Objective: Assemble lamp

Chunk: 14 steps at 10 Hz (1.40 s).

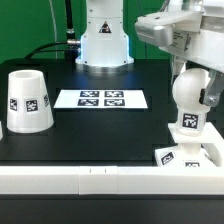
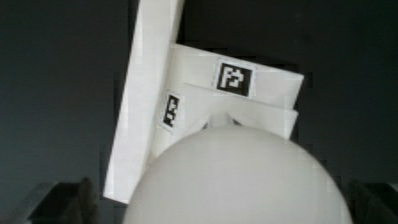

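My gripper [image 1: 197, 90] is shut on the ball-shaped white bulb [image 1: 186, 97] and holds it upright, tagged stem down, at the exterior view's right. The stem's lower end is right over the flat square base [image 1: 188, 156], which lies near the table's front edge. I cannot tell whether they touch. In the wrist view the bulb [image 2: 238, 176] fills the foreground and hides all but the tips of the jaws at the bottom corners. The base [image 2: 240, 88] with its tags shows beyond it. The tapered cup-like shade [image 1: 28, 101] stands rim down at the exterior view's left.
The marker board [image 1: 100, 98] lies flat in the middle of the black table. A white rail [image 1: 90, 178] runs along the front edge, right beside the base; it also shows in the wrist view [image 2: 143, 100]. The robot's white pedestal [image 1: 104, 40] stands at the back.
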Each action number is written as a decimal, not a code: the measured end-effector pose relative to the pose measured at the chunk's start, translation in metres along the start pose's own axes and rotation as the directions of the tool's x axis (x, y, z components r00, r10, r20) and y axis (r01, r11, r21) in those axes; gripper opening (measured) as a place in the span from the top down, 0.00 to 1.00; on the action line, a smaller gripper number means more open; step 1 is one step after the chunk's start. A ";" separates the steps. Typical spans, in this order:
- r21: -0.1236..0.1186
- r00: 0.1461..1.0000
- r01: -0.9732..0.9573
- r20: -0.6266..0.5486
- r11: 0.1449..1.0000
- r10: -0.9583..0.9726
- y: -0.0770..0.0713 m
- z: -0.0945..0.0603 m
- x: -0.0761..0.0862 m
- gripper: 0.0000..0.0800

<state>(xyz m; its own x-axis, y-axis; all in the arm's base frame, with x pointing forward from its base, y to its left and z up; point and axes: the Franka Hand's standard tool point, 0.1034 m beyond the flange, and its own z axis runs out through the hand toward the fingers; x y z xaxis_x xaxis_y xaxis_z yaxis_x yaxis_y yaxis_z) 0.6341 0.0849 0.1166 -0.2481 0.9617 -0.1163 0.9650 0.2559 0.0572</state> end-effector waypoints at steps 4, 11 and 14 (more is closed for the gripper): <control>0.004 0.997 0.080 0.012 0.997 -0.080 -0.001 0.002 -0.001 0.13; 0.026 1.000 -0.028 0.010 0.999 0.027 -0.005 0.002 -0.005 0.28; 0.056 0.951 -0.308 0.017 0.950 0.307 -0.009 0.002 -0.010 0.28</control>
<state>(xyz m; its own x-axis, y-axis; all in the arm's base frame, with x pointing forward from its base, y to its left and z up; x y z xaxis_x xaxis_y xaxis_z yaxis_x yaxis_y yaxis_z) 0.6278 0.0730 0.1149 0.0618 0.9920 -0.1101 0.9977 -0.0584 0.0343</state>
